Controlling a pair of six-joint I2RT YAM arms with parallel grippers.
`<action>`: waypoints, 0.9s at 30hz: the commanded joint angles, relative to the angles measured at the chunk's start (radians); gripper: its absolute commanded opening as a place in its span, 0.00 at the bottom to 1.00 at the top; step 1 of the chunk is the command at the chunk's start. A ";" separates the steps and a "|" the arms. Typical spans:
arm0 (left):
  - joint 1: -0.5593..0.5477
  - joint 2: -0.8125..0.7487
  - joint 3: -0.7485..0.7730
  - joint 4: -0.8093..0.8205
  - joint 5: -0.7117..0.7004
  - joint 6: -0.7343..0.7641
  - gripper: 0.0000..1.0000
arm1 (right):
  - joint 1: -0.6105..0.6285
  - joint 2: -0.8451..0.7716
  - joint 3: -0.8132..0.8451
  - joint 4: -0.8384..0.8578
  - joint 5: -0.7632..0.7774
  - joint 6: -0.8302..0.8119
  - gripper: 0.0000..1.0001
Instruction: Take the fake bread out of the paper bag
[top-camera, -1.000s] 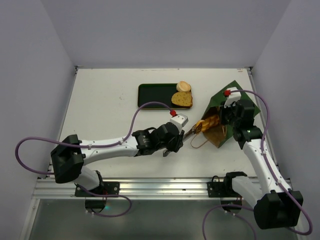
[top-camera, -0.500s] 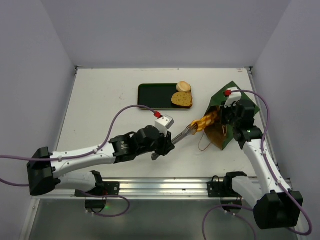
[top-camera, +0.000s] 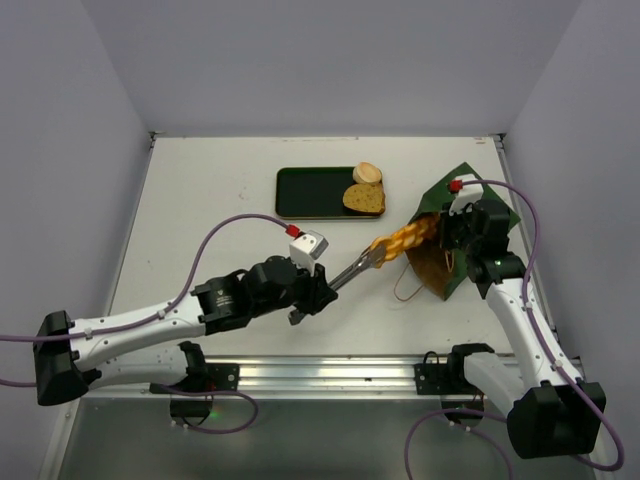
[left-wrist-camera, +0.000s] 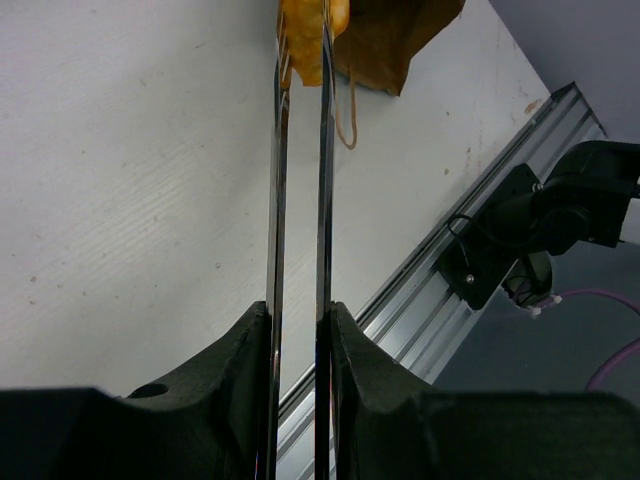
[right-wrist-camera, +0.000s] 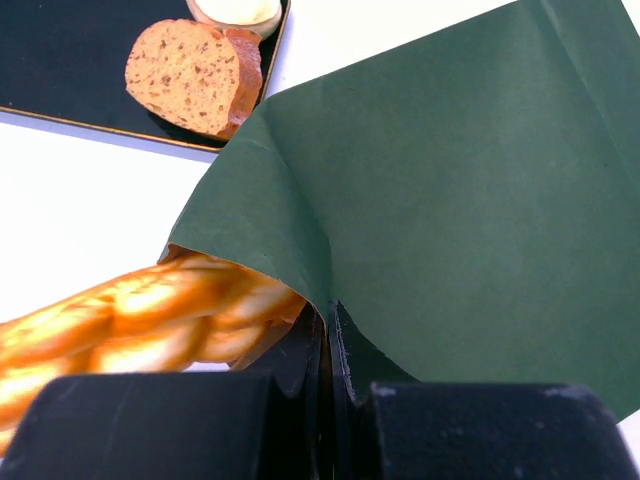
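The orange-yellow braided loaf (top-camera: 405, 238) sticks halfway out of the mouth of the dark green paper bag (top-camera: 470, 215), which lies tilted at the right. My left gripper (top-camera: 310, 297) is shut on the metal tongs (top-camera: 352, 270), whose tips pinch the loaf's near end. In the left wrist view the tongs (left-wrist-camera: 324, 180) run up from my left gripper (left-wrist-camera: 300, 320) to the loaf (left-wrist-camera: 310, 30). My right gripper (top-camera: 462, 232) is shut on the bag's upper edge. In the right wrist view it (right-wrist-camera: 332, 320) pinches the green paper (right-wrist-camera: 450, 180) beside the loaf (right-wrist-camera: 140, 320).
A flat dark green tray (top-camera: 318, 192) at the back middle holds a brown toast slice (top-camera: 364, 199) and a tan round bun (top-camera: 367, 172). The bag's twine handle (top-camera: 405, 290) hangs in a loop. A metal rail (top-camera: 320, 375) runs along the near edge.
My left arm has drawn back to the left and toward the near edge with the tongs, pulling the braided loaf farther out of the bag. The right gripper has kept its hold.
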 joint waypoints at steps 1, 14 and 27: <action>0.006 -0.053 0.024 0.024 -0.032 -0.022 0.00 | -0.006 -0.017 0.002 0.060 0.004 -0.004 0.00; 0.006 -0.196 0.052 -0.243 -0.038 0.013 0.00 | -0.009 -0.017 0.002 0.063 0.007 -0.006 0.00; 0.007 -0.395 0.150 -0.473 -0.029 0.064 0.00 | -0.010 -0.020 -0.001 0.064 0.007 -0.006 0.00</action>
